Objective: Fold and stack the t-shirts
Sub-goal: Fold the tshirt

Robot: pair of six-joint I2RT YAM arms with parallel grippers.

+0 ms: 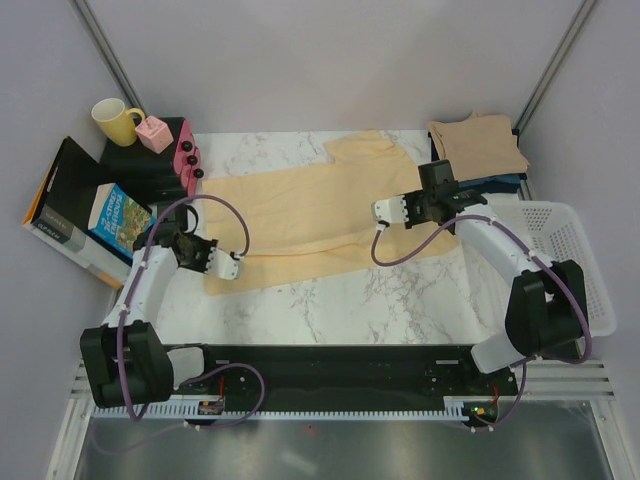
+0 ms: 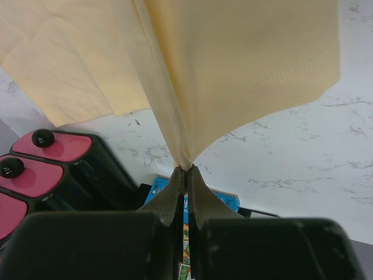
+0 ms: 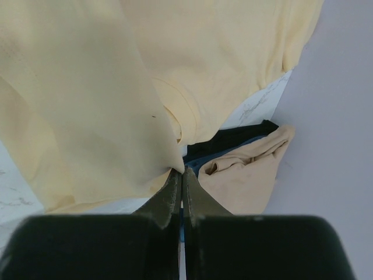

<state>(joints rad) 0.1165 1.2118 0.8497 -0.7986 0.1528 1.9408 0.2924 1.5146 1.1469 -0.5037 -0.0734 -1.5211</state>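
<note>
A pale yellow t-shirt (image 1: 300, 215) lies partly spread across the marble table (image 1: 350, 300). My left gripper (image 1: 232, 266) is shut on its left edge, and the cloth rises in a pinched fold from the closed tips (image 2: 186, 169). My right gripper (image 1: 383, 212) is shut on the shirt's right edge. In the right wrist view the yellow cloth (image 3: 87, 87) hangs from the closed tips (image 3: 182, 171). At the back right a folded tan t-shirt (image 1: 478, 145) tops a pile of dark t-shirts (image 1: 505, 181). The right wrist view shows the tan t-shirt (image 3: 245, 175) and the dark t-shirts (image 3: 233, 140) just beyond the fingers.
A white mesh basket (image 1: 570, 260) stands at the right edge. At the back left are a yellow mug (image 1: 115, 122), a pink box (image 1: 155, 133) and a black rack with red-topped pieces (image 1: 187, 160). Books (image 1: 118, 222) lean off the left side.
</note>
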